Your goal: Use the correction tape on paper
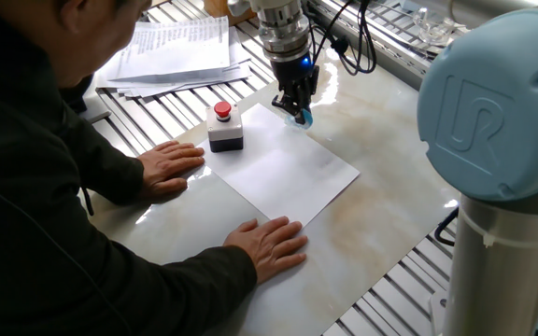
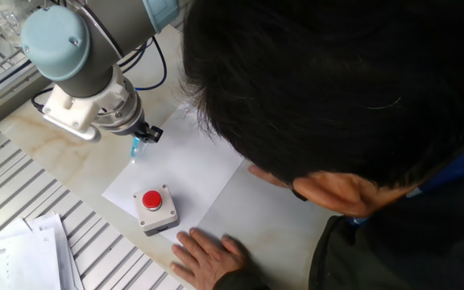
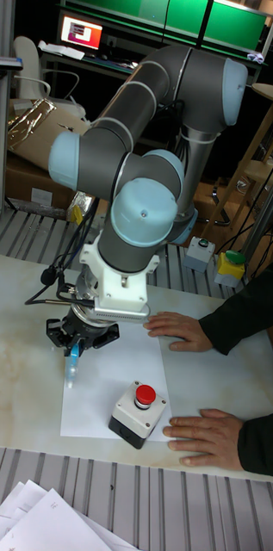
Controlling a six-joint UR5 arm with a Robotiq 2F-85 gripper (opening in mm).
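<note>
The claw [image 1: 296,105] points down at the worktop [image 1: 390,177], its two dark fingers [image 3: 91,339] clamped on the correction tape [image 1: 302,118], a small light-blue dispenser that sticks out below them. In the tall fixed view the dispenser's tip reaches the paper [image 1: 292,168] at the sheet's edge; whether it presses on the sheet I cannot tell. The arm [image 3: 145,181] folds over from its base, with the wrist upright above the claw and black cables [image 1: 348,42] looping off it. The white sheet lies flat on the marbled worktop. On the sheet's corner nearest the person sits a grey box with a red button [image 1: 224,128], near the claw but apart from it. The person leans over the worktop with both hands flat: one hand [image 1: 171,163] beside the button box, just off the paper's edge, the other hand [image 1: 269,245] resting at the sheet's near corner. A stack of printed pages [image 1: 180,51] lies on the slatted metal surface [image 1: 171,112] behind the box.
</note>
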